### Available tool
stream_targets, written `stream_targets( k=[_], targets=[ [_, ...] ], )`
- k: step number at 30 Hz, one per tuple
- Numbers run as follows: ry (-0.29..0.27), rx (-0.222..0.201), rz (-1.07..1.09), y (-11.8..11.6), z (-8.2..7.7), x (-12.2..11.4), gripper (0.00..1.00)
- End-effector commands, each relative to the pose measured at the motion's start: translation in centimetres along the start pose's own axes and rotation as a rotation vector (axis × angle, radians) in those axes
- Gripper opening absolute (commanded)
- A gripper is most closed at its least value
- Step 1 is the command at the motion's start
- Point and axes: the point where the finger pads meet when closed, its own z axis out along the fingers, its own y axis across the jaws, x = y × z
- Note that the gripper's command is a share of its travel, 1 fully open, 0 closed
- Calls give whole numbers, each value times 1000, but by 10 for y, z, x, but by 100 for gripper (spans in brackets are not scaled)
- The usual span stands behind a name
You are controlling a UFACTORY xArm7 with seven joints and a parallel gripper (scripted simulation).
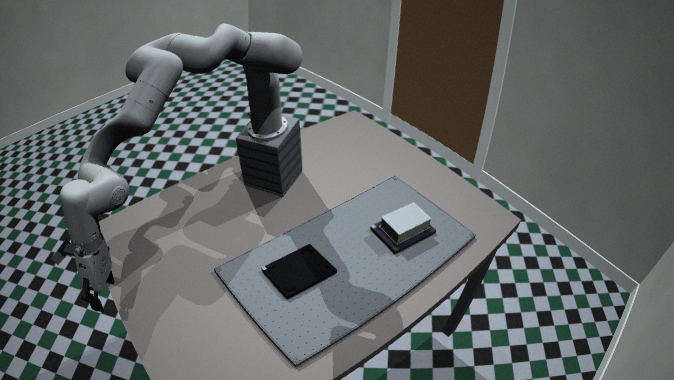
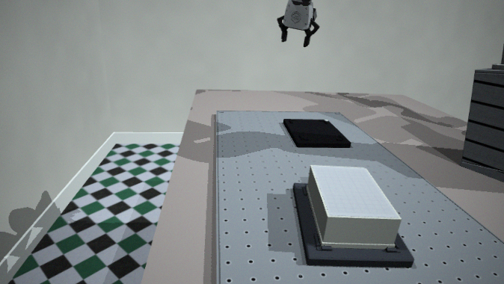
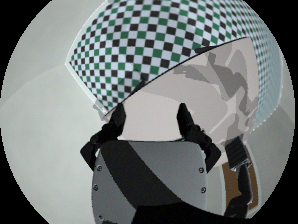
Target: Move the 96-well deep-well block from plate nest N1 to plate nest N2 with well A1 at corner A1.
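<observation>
The white 96-well deep-well block (image 1: pixel 406 223) sits flat and upright on the dark plate nest N1 (image 1: pixel 405 242), at the right of the grey perforated baseplate; it also shows in the exterior view (image 2: pixel 353 205). The empty black nest N2 (image 1: pixel 300 270) lies at the left of the plate and also shows in the exterior view (image 2: pixel 316 133). N2 has a small white mark at one corner (image 1: pixel 263 268). My gripper (image 1: pixel 92 296) is open and empty. It hangs beyond the table's left edge, far from both nests. It also shows in the exterior view (image 2: pixel 296 38) and in the wrist view (image 3: pixel 152 119).
The arm's dark pedestal (image 1: pixel 270 159) stands at the back of the table. The grey baseplate (image 1: pixel 345 265) covers the table's front half. A checkered floor surrounds the table, and a brown door (image 1: pixel 445 75) is in the back wall.
</observation>
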Motion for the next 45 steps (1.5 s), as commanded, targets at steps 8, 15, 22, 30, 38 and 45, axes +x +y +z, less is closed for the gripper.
stream_targets(
  k=[8, 15, 22, 30, 38, 45],
  targets=[
    [3, 5, 0, -2, -3, 1, 100],
    [3, 5, 0, -2, -3, 1, 100],
    [-9, 4, -166, -9, -2, -23, 100],
    [-13, 3, -202, -18, -1, -54, 100],
    [-25, -1, -340, -23, 1, -83, 100],
    [-31, -1, -407, -27, 3, -111, 100]
  ],
)
